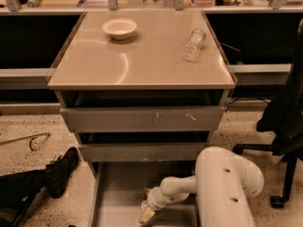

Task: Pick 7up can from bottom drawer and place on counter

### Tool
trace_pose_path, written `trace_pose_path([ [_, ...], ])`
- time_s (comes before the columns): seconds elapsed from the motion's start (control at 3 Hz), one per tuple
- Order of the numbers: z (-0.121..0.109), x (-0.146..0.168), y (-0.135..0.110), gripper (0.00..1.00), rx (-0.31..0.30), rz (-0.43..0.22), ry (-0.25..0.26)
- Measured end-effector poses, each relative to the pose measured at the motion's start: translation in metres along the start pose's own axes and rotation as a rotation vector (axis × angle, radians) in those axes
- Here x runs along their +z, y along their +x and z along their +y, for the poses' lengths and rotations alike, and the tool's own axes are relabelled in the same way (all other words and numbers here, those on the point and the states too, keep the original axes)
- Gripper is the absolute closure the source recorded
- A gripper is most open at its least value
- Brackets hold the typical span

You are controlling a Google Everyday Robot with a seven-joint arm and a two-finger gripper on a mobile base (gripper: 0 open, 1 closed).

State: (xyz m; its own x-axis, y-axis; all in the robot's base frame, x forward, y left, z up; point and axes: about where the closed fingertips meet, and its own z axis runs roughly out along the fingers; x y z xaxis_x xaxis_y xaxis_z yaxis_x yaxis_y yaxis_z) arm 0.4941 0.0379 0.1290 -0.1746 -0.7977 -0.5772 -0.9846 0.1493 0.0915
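Note:
The bottom drawer (118, 183) is pulled open at the foot of the grey cabinet, and its flat grey floor shows. My gripper (147, 213) reaches down into it from the white arm (227, 188) at the lower right and sits low over the drawer floor near the front middle. I can't make out the 7up can in this view; I cannot tell whether the gripper hides it. The beige counter (142, 60) tops the cabinet.
A white bowl (119, 28) and a clear plastic bottle (194, 44) lying on its side are on the counter. Two scratched drawer fronts (142, 119) stand above the open drawer. A dark shoe (59, 171) is on the floor at left, and a black chair (284, 122) at right.

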Motion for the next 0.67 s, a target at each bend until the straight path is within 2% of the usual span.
trace_pose_path([
  [0.67, 0.0001, 0.0000, 0.0000, 0.63, 0.000, 0.000, 0.000],
])
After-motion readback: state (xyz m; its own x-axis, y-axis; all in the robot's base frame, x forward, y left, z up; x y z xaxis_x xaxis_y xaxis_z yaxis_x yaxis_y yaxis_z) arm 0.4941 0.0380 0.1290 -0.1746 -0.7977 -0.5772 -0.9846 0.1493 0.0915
